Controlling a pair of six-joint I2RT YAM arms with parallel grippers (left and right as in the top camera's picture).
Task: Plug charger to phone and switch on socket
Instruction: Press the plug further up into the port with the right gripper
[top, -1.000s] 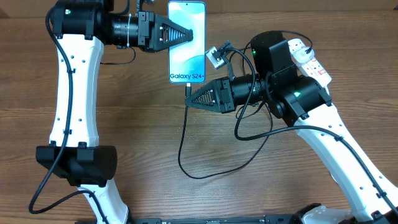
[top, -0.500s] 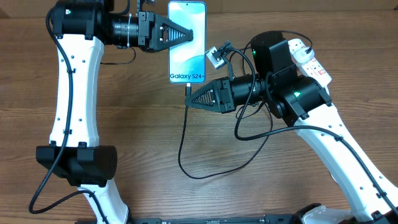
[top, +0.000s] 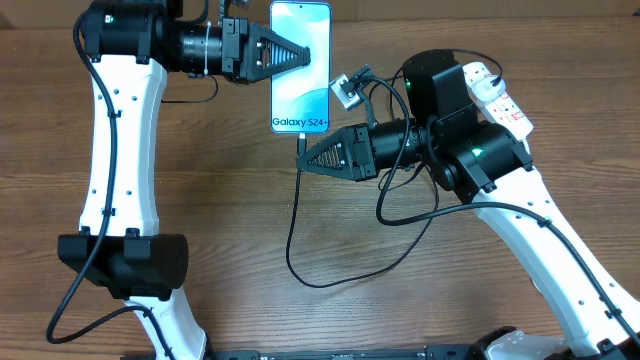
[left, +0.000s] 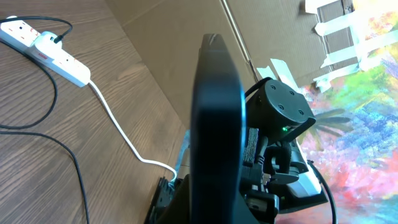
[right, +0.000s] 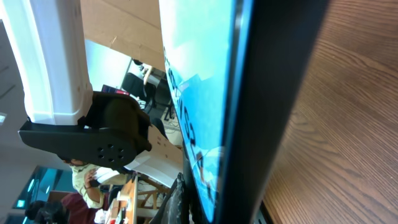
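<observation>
The table (top: 220, 200) is brown wood filling the overhead view; its widest bare stretch lies in the middle, between the two arms and left of the cable loop. The left arm (top: 125, 150) runs up the left side and turns right along the far edge; the right arm (top: 560, 250) rises from the near right corner and reaches left towards the centre. The phone (top: 300, 95) sits at the far middle, screen up and lit blue, with its top edge at the frame's upper edge and its long sides running away from the robot; whether it rests on the wood or hangs above it I cannot tell. The socket (top: 500, 95) lies at the far right, partly under the right arm's black joint, well apart from the phone; its white cord (left: 118, 127) trails across the wood. The charger (top: 290, 245) meets the phone's bottom edge, drops towards the near side, loops round and climbs back to the right under the right arm. The left gripper (top: 322, 52) is clamped shut across the phone from its left edge; the right gripper (top: 306, 157) is pinched tight on the charger just below the phone's bottom edge, with bare wood to its left.
</observation>
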